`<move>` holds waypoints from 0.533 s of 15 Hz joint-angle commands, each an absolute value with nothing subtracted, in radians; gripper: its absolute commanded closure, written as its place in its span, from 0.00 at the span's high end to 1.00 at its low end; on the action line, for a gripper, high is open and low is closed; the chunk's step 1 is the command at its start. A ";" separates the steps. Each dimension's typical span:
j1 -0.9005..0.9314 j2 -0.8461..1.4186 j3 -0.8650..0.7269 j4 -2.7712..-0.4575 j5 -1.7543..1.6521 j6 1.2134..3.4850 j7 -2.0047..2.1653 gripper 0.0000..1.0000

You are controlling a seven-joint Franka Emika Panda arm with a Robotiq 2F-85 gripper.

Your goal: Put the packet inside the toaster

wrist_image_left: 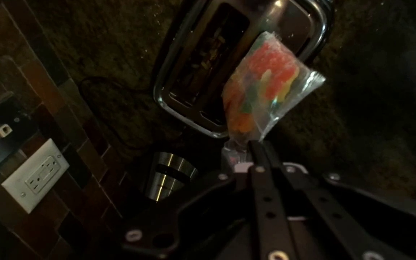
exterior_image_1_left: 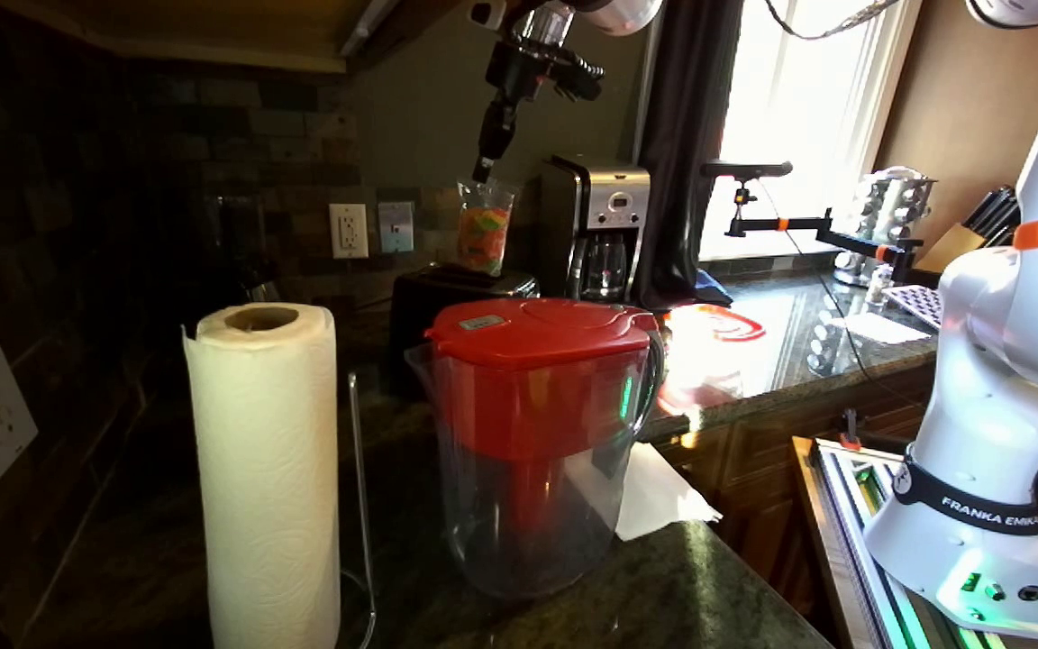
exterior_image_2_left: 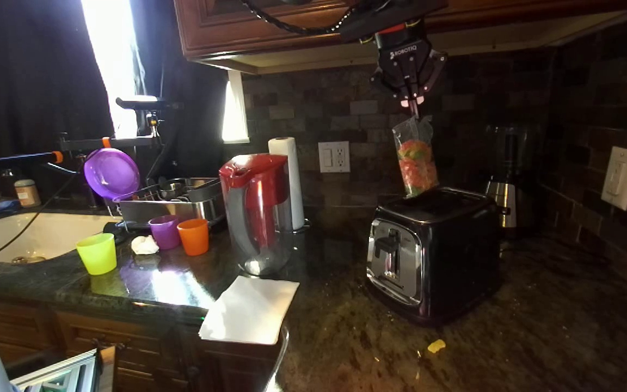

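The packet is a clear bag with red, orange, yellow and green pieces inside; it shows in both exterior views (exterior_image_1_left: 485, 233) (exterior_image_2_left: 417, 166) and in the wrist view (wrist_image_left: 273, 68). My gripper (exterior_image_1_left: 481, 174) (exterior_image_2_left: 414, 109) (wrist_image_left: 261, 144) is shut on its top edge, and the packet hangs down from the fingertips, slightly tilted. The toaster (exterior_image_2_left: 455, 261) is black with a silver front panel and stands below the packet; its top shows in the wrist view (wrist_image_left: 293, 27). The packet's lower end is at the toaster's top, partly over one slot; I cannot tell whether it touches or enters.
A red-lidded pitcher (exterior_image_1_left: 537, 338) (exterior_image_2_left: 256, 218) and a paper towel roll (exterior_image_1_left: 267, 478) stand on the counter. A coffee maker (exterior_image_1_left: 616, 203) and a blender (exterior_image_2_left: 504, 204) are near the toaster. A white paper sheet (exterior_image_2_left: 251, 310) lies in front. A cabinet (exterior_image_2_left: 292, 27) hangs overhead.
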State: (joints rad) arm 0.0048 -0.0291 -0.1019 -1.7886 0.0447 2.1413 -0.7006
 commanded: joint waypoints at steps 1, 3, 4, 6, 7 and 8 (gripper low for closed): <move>-0.016 0.031 -0.087 -1.724 0.095 2.139 -0.767 0.00; -0.022 0.053 -0.083 -1.707 0.107 2.133 -0.785 0.00; -0.026 0.063 -0.081 -1.700 0.107 2.136 -0.792 0.00; -0.033 0.083 -0.077 -1.686 0.111 2.133 -0.804 0.00; -0.037 0.091 -0.075 -1.682 0.110 2.136 -0.809 0.00; -0.042 0.100 -0.073 -1.675 0.112 2.131 -0.812 0.00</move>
